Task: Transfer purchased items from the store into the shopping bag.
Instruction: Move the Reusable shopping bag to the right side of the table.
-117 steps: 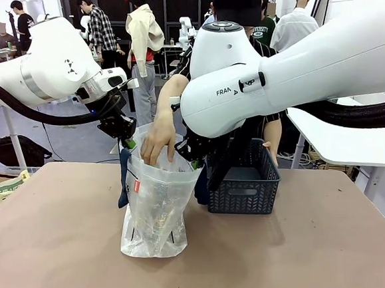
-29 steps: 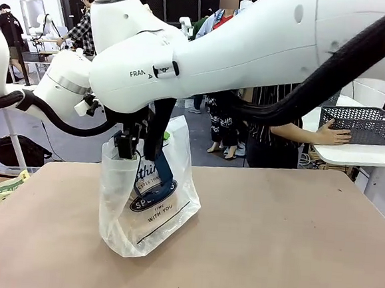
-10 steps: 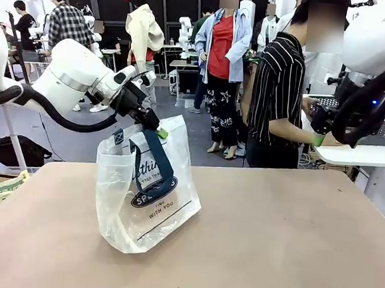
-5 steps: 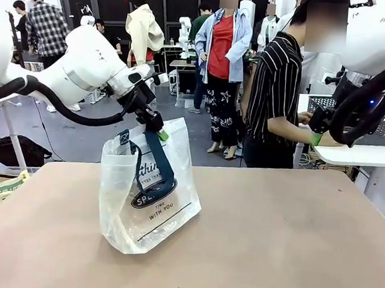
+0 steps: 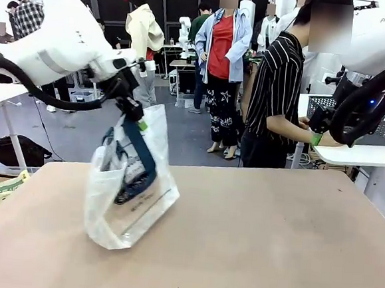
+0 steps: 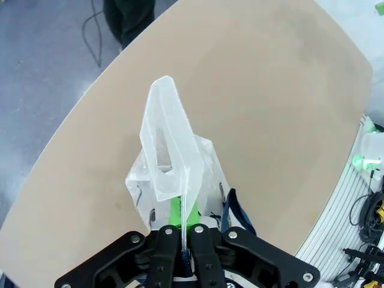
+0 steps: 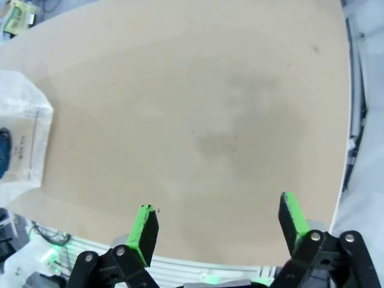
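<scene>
Shopping bag (image 5: 125,189): pinched at its top by the left gripper (image 5: 136,117), bottom resting on the counter (image 5: 271,243). Right gripper (image 7: 219,225): fingers spread, nothing held.

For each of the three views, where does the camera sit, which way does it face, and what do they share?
Front view: between the arms, facing across the table at the person; left gripper shut on the shopping bag.
Left wrist view: on the left arm, looking down; left gripper pinches the bag's top.
Right wrist view: on the right arm, looking down; right gripper open, holding nothing.
Shared: the bag and table appear in all three.
</scene>
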`<state>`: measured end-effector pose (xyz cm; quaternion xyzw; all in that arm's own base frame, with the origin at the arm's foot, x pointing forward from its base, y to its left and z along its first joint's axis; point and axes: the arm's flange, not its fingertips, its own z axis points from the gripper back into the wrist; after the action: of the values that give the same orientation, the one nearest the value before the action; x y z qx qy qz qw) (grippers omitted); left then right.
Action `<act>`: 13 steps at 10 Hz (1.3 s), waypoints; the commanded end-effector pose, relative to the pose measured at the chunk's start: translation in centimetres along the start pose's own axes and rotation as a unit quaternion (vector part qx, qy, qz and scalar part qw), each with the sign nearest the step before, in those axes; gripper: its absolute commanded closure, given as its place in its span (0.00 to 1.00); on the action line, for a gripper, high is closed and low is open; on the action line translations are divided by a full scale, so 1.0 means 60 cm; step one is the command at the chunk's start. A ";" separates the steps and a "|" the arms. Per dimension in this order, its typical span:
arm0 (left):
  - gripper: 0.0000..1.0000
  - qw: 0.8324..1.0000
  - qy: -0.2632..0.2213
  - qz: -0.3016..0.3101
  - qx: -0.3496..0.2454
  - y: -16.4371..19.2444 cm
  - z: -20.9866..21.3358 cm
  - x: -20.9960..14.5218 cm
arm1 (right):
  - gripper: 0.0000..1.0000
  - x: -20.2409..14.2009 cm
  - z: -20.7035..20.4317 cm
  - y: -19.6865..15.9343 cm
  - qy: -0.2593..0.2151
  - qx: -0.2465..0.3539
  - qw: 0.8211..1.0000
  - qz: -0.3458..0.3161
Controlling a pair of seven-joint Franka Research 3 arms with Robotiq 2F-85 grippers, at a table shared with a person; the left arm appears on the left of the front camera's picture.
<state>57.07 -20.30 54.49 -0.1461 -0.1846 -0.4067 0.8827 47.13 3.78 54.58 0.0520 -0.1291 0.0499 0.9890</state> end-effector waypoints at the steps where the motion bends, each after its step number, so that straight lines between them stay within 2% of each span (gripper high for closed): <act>1: 1.00 0.997 0.005 0.052 0.048 0.006 0.054 -0.062 | 0.00 0.005 0.001 -0.002 0.004 -0.006 1.000 0.004; 4: 1.00 0.978 0.012 0.171 0.114 0.030 0.139 -0.182 | 0.00 0.005 0.001 -0.002 0.004 -0.006 1.000 0.004; 7: 1.00 0.953 -0.038 0.245 0.175 0.058 0.196 -0.298 | 0.00 0.005 0.001 -0.002 0.004 -0.006 1.000 0.004; 9: 1.00 0.937 -0.022 0.289 0.193 0.069 0.210 -0.340 | 0.00 0.005 0.001 -0.002 0.004 -0.006 1.000 0.004; 11: 1.00 0.934 -0.024 0.301 0.190 0.086 0.210 -0.361 | 0.00 0.005 0.001 -0.002 0.004 -0.006 1.000 0.004; 12: 0.95 0.934 -0.027 0.301 0.188 0.091 0.208 -0.365 | 0.00 0.005 0.001 -0.002 0.004 -0.006 1.000 0.004; 13: 0.80 0.933 -0.030 0.304 0.190 0.091 0.210 -0.369 | 0.00 0.005 0.001 -0.002 0.004 -0.006 1.000 0.004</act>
<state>45.47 3.07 55.22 -0.0419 -0.2235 -0.0820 0.9703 47.17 3.74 54.57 0.0518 -0.1287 0.0494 0.9891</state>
